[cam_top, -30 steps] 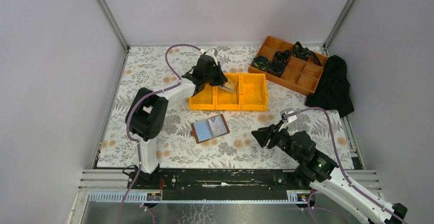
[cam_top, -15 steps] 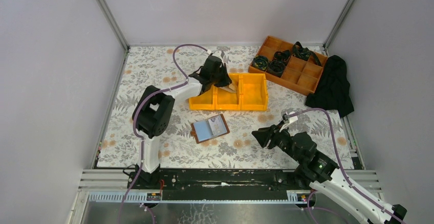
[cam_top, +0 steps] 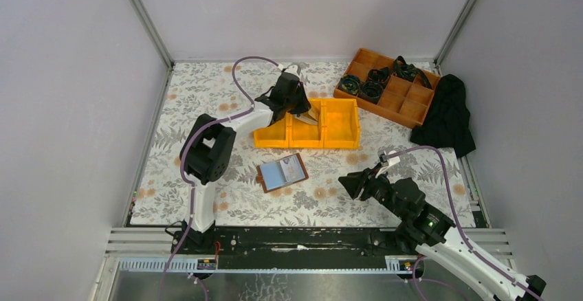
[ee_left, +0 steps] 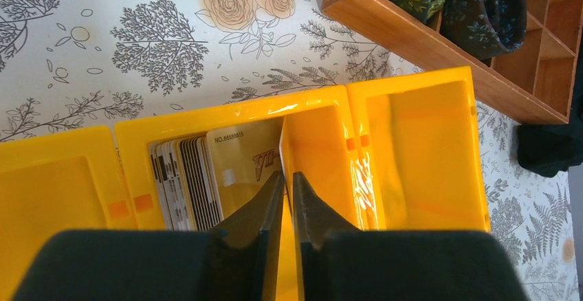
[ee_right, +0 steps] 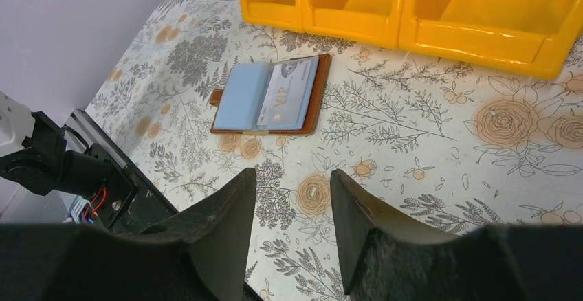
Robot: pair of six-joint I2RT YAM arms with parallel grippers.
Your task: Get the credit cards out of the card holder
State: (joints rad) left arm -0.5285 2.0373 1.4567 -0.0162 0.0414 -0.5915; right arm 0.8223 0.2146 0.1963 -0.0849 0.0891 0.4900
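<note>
1. Your left jaws hang nose-down over the row of yellow bins [ee_left: 240, 108], at the middle bin. Their fingers [ee_left: 261, 212] stand almost together, with only a narrow slit between them.
2. A thin pale edge [ee_left: 282, 150] runs forward out of that slit into the middle bin. You cannot tell whether the jaws are pinching it or it is loose.
3. Most of the credit cards [ee_left: 199, 170] are in that middle bin. They form a leaning row of grey and striped cards, with a gold card [ee_left: 240, 160] lying against their right side.
4. The card holder [ee_right: 268, 96] lies open on the table [ee_right: 412, 136], on the near side of the bins and apart from them. One pale card [ee_right: 289, 93] sits in its right-hand half as seen from overhead.
5. Your right jaws hover low over the table, released and spread, with nothing between their fingers [ee_right: 234, 218]. The card holder lies ahead of them, well apart.
6. A wooden tray [ee_left: 426, 47] holding dark rolled items sits just beyond the right-hand bin. A black cloth [cam_top: 447, 119] lies at the tray's right end.
</note>
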